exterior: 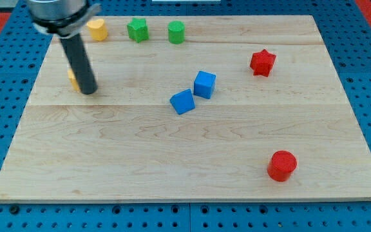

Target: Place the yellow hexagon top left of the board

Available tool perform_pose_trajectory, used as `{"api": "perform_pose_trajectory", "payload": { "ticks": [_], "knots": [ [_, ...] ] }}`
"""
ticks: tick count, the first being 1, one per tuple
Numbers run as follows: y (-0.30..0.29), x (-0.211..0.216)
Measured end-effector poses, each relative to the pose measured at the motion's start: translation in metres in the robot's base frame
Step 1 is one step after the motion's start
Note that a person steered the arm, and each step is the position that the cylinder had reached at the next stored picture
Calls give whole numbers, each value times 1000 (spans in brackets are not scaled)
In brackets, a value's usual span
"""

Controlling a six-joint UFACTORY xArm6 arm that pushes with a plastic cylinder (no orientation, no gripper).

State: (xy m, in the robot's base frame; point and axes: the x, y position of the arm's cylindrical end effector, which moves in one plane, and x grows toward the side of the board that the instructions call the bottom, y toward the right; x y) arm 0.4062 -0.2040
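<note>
My tip (88,91) rests on the pale wooden board (185,161), touching the right side of a small yellow block (73,78) that the dark rod (81,64) largely hides; its shape cannot be told. A second yellow block (96,29) sits above the tip, near the board's top edge. There is no pincer to open or close, so the push should run slowly through the block's centre, up and left of the tip, lest it slip aside.

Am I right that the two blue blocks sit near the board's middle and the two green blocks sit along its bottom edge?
Not quite: the camera view shows the green blocks along the board's top edge, not the bottom. The blue blocks do sit near the middle.
</note>
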Motion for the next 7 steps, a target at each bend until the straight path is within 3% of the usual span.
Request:
{"api": "perform_pose_trajectory", "payload": {
  "ticks": [1,3,4,7],
  "knots": [
    [-44,-30],
    [-8,-42],
    [-47,-65],
    [-62,-69]
  ]
}}
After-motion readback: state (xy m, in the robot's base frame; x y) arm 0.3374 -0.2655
